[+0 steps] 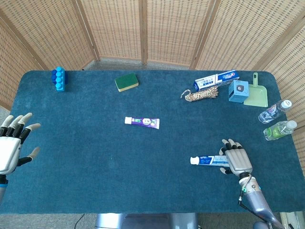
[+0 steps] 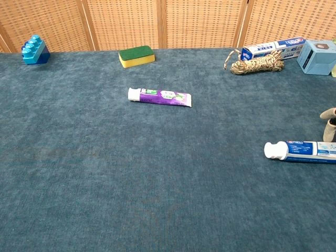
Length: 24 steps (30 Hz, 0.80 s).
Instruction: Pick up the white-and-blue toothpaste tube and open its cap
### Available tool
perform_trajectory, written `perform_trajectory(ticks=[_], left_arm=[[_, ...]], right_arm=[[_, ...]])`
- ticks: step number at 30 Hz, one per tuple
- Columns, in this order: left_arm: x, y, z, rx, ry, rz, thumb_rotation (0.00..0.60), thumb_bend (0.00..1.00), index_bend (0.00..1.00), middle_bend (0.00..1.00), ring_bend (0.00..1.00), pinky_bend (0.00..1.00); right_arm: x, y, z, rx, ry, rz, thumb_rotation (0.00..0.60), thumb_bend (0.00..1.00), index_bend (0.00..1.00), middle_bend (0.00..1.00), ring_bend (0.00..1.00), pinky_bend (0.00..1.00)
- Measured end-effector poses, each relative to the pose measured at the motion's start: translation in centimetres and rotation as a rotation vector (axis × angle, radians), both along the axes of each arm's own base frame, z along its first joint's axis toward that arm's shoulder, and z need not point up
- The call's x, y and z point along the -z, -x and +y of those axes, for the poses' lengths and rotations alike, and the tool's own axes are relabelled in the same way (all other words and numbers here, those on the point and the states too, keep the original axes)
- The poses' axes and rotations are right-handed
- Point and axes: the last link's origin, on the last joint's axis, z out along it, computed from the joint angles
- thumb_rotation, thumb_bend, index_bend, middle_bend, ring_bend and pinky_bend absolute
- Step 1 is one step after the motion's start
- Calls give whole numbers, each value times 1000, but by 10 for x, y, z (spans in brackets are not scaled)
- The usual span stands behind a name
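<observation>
Resting palm-down on the white-and-blue toothpaste tube, right hand, grip unclear.
Left hand at nine o'clock, fingers spread, empty.

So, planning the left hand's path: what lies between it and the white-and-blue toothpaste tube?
Only bare table cloth, per the head view, between left hand and white-and-blue toothpaste tube.

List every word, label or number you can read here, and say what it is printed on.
None can be read.
White-and-blue tube: print blurred.
Purple tube: print too small.
Long box: blue lettering blurred.
Blue box: a round mark, no legible text.
Bottles: labels too small.
</observation>
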Motion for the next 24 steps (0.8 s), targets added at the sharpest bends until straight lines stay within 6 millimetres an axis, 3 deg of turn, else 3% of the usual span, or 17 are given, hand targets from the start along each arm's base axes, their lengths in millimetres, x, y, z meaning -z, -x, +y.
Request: perform_trajectory(ticks=[9,13,24], left_arm=[[-2,2,-2,-3,-6,-5,600,235,239,86,75,29],[-2,4,-4,-7,-8,-5,600,236,239,84,73,28],[-3,6,-5,-11,-8,-9,600,236,234,78,57,24]], right_arm=[[2,-4,-4,10,-8,-14,600,208,466,169,103,173],[4,-6,-5,15,-13,-21,600,225,507,192,118,180],[2,-18,-8,8,-7,-88,600,403,723,468,379,393]])
